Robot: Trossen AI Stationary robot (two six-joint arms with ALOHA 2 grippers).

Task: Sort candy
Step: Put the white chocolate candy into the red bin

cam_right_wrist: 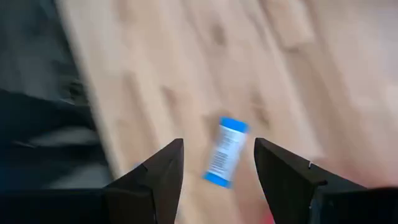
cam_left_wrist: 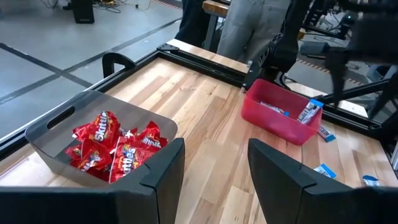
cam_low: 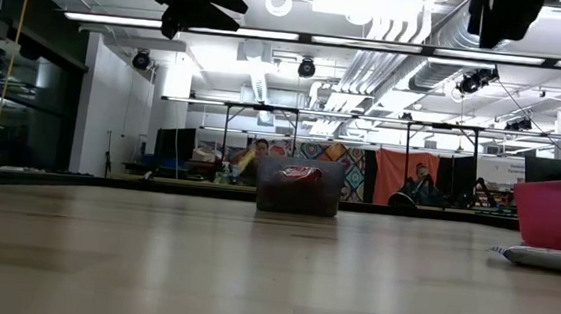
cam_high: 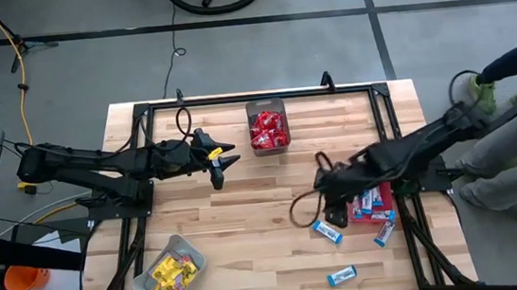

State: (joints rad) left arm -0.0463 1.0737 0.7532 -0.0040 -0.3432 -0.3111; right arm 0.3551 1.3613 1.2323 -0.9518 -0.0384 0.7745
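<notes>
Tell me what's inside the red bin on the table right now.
The red bin holds blue-and-white candy packets, one leaning over its rim. In the high view the right arm covers part of it, so a full count isn't possible.

The right wrist view is motion-blurred: a blue-and-white packet (cam_right_wrist: 225, 152) near the centre shows no readable print. At the right edge of the low view, the red bin (cam_low: 558, 211) is cut off, as is a packet (cam_low: 545, 258) under it. In the high view, the right arm hides part of the red bin (cam_high: 384, 205). A person (cam_high: 514, 130) at the right edge is cropped.
</notes>
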